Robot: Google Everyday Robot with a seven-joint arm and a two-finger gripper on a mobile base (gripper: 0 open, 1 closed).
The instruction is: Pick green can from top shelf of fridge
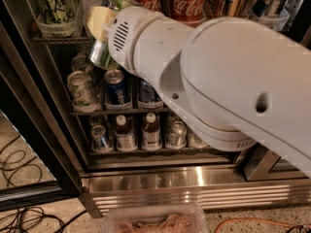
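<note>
My gripper [103,30] sits at the left end of the white arm, in front of the top shelf [58,40] of the fridge [194,184]. It is shut on the green can [101,56], which hangs tilted with its shiny lower end below the shelf edge. A pale yellow finger [97,19] lies across the can's side. Another tall pale-green can with black script [51,5] stands in a clear bin at the shelf's left end. The arm hides most of the shelf's middle.
Red Coca-Cola cans [187,1] stand behind the arm on the top shelf. Lower racks hold short cans [81,90] and small bottles [125,134]. The open door frame [29,106] runs down the left. Cables [19,171] lie on the floor; a clear tub [155,220] is at the bottom edge.
</note>
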